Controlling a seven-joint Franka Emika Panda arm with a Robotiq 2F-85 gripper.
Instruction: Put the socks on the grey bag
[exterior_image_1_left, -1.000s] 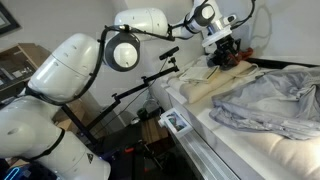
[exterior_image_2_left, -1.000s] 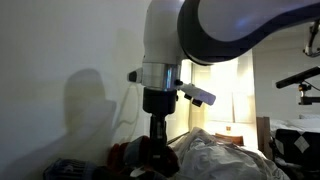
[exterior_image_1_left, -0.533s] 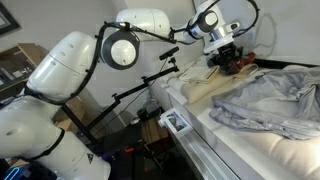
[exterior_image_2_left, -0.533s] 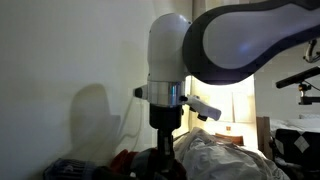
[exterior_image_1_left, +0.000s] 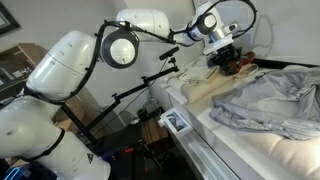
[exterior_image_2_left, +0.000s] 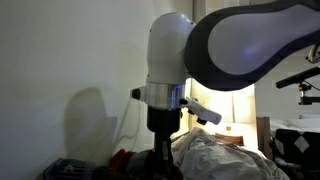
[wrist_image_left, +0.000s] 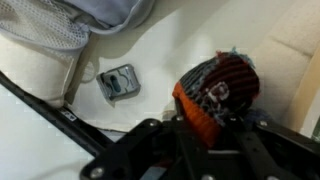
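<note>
Socks (wrist_image_left: 218, 88) bunched into a rounded wad, orange-red edge and dark blue-grey ribbing, clamped tight in the gripper (wrist_image_left: 205, 125). The wad's longer side slants from lower left to upper right in the wrist view, poking out past the fingertips. It hangs over the white surface (wrist_image_left: 165, 50), by the cream cloth (exterior_image_1_left: 212, 86). The grey bag (exterior_image_1_left: 272, 102) lies crumpled, well apart.

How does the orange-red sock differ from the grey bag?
The sock is small and orange-red with dark stripes; the grey bag is far larger and plain light grey. The sock is bunched up, held by the gripper; the grey bag lies spread and rumpled on the white surface, apart from the gripper. Both are soft fabric.
</note>
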